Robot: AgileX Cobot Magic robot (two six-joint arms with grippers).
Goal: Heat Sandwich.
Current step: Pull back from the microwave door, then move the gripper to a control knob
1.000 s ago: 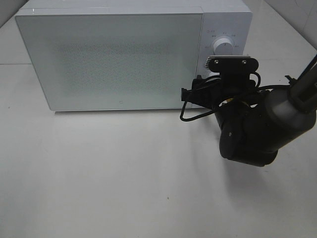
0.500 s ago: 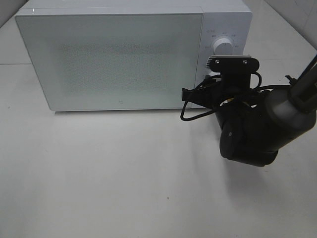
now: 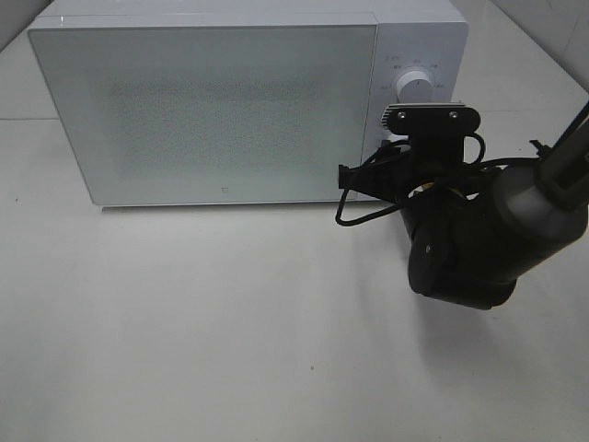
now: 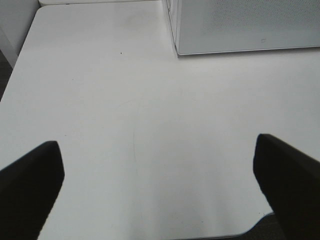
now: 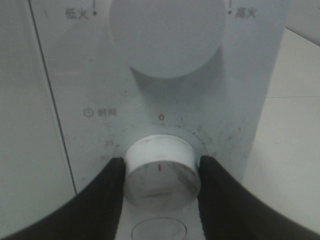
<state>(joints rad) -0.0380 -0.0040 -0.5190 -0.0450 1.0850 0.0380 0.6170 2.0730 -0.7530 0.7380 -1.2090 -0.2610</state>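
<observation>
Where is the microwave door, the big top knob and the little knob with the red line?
microwave door (image 3: 212, 110), high camera view, middle of the frosted panel.
top knob (image 5: 167, 37), right wrist view, middle of its flat face.
timer knob (image 5: 162, 173), right wrist view, its middle, by the red line.

**Sandwich:** not showing in any view; whether it is lying behind the frosted door cannot be told.

**Microwave** (image 3: 419, 28): white and box-shaped, sitting upright toward 12 o'clock on the desk (image 3: 230, 322). Its frosted door (image 3: 207, 115) is standing shut, with the control panel running down the 3 o'clock end.

**Timer knob** (image 5: 161, 180): white and round, sitting on that panel beside the larger upper dial (image 5: 167, 35). Its red mark is lining up with the red 0 on the scale. The right gripper (image 5: 160, 165) is clasping it, with black fingers (image 5: 107, 195) pressing on opposite sides.
</observation>
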